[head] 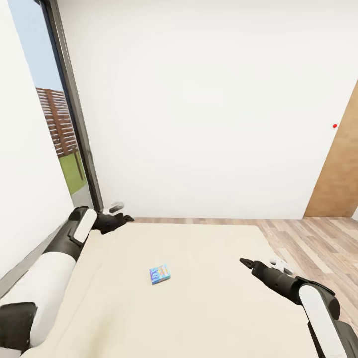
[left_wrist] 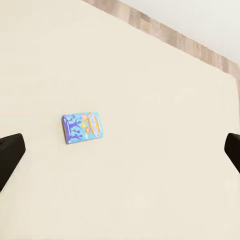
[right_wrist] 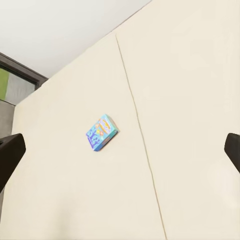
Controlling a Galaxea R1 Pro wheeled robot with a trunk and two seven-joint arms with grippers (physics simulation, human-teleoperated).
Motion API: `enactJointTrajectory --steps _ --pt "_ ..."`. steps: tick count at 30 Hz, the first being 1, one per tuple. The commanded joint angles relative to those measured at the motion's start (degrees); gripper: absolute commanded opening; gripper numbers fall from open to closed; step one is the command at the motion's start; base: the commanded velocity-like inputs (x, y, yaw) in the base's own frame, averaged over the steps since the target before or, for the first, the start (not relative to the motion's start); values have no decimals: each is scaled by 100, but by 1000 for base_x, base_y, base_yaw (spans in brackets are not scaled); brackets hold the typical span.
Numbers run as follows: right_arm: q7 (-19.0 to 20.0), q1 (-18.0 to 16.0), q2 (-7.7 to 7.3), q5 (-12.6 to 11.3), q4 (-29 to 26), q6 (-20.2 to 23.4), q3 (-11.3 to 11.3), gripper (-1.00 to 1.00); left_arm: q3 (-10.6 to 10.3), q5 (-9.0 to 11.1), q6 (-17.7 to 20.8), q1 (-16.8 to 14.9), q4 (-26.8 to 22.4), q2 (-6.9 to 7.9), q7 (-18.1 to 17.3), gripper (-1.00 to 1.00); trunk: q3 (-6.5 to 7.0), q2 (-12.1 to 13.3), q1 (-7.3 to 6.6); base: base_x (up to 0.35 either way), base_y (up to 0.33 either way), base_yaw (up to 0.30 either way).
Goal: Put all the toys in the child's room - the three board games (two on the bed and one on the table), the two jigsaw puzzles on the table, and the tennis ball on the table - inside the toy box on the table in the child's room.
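Note:
One blue board game [head: 159, 274] with cartoon print lies flat near the middle of the beige bed [head: 214, 308]. It is also seen as the board game [left_wrist: 83, 127] in the left wrist view and the board game [right_wrist: 101, 132] in the right wrist view. My left gripper [head: 122, 213] hovers open over the bed's far left corner, well away from the game. My right gripper [head: 261, 262] is open above the bed's right side, also apart from it. Both wrist views show wide-spread black fingertips [left_wrist: 10, 155] [right_wrist: 10, 152] with nothing between them. The table, toy box, jigsaw puzzles and tennis ball are out of view.
A tall window with a dark frame [head: 74, 114] runs along the left wall. A white wall [head: 209, 99] stands behind the bed. Wooden floor [head: 318, 238] and a brown door [head: 340, 174] lie to the right.

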Motion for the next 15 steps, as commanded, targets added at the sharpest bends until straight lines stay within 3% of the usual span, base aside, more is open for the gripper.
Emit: enactJointTrajectory --steps 1,5,9,12,15 --pt "-54 -3 0 -61 -5 18 -1 100 -30 25 -14 -139 129 -74 191 100 -5 -6 2 0 0 0" --pt "-66 -4 3 -55 -5 12 0 100 -143 10 -140 -796 629 -382 619 100 -5 -6 2 0 0 0" --pt "-70 -5 4 -53 -5 11 3 100 -176 -87 -176 -1189 815 -581 745 100 -5 -6 2 0 0 0" --pt "-66 -1 2 -52 -5 14 7 100 -186 -312 -195 -1413 881 -709 785 100 -5 -6 2 0 0 0" --pt "-50 1 3 -56 -5 15 17 100 -186 -665 -363 -1547 963 -820 804 100 -5 -6 2 0 0 0"
